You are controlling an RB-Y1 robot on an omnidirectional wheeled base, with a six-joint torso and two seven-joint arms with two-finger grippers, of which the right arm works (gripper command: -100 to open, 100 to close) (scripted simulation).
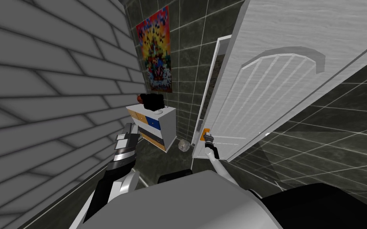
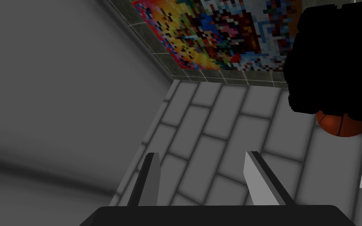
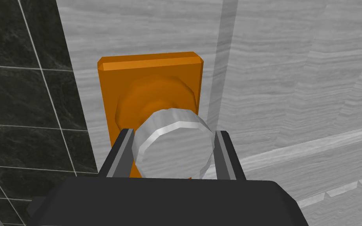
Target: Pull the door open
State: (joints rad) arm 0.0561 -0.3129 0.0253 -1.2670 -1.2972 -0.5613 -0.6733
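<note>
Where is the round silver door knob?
In the right wrist view, the round silver knob sits between the right gripper's fingers, mounted on an orange plate near the pale wood-grain door's edge.

One door (image 1: pixel 282 79), one knob (image 3: pixel 174 147), two pincers (image 2: pixel 202 155) (image 3: pixel 174 133)

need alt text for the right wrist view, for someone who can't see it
The right gripper has its jaws pressed against both sides of a round silver knob, which sticks out of an orange plate on a pale wood-grained door. Beside the door's edge is a dark tiled wall with thin white grout lines.
</note>
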